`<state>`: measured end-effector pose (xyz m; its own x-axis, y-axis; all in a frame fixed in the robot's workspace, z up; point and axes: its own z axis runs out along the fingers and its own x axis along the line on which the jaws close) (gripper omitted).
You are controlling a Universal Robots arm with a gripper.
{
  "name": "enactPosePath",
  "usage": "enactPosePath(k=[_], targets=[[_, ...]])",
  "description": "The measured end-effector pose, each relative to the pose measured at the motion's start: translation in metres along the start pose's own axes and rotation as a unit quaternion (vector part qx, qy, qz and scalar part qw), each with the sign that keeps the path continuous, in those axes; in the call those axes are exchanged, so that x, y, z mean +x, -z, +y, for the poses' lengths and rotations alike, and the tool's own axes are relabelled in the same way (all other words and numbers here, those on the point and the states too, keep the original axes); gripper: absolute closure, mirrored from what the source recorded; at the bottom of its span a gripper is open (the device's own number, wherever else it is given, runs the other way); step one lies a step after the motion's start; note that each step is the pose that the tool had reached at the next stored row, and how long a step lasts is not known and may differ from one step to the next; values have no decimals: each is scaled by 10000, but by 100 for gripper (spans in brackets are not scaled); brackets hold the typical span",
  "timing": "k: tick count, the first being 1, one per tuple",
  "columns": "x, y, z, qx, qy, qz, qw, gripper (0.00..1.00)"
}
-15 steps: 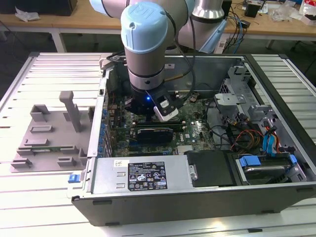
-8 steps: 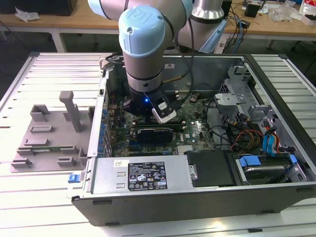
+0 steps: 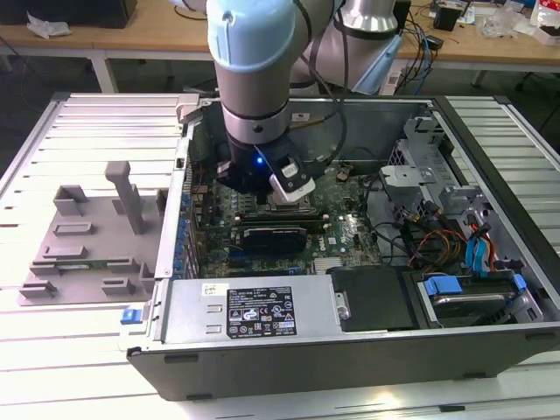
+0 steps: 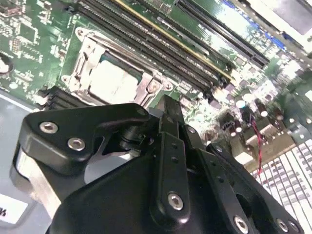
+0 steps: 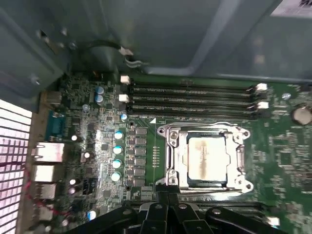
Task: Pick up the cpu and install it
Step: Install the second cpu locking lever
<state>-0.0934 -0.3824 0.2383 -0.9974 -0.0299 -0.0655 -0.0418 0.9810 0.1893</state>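
I am hovering my end effector (image 4: 168, 105) just beside the socket (image 5: 207, 156), where the cpu (image 5: 207, 155) is sitting seated; its fingers are closed.

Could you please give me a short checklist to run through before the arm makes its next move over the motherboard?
1. cpu lies inside the socket frame: ok, in both wrist views.
2. cpu sits flat and square: looks ok in the first wrist view; full seating cannot tell.
3. Gripper apart from the cpu: ok in the second wrist view.
4. Memory slots beside the socket unobstructed: ok.
5. Arm within the open case: ok.
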Motion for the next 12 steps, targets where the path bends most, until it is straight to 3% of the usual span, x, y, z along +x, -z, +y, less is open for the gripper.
enactPosePath(k=[2,3,6,8,9,12], targets=[[-8,1,0,27,-9,-2,10000,89],[-39,-2,1,79,-42,-6,10000,89],[-157,-17,26,107,-94,-15,9999,89],[-296,-30,43,133,-119,-19,9998,89],[-352,-38,61,153,-127,-20,9998,89],[-406,-64,167,230,-130,-19,9996,89]])
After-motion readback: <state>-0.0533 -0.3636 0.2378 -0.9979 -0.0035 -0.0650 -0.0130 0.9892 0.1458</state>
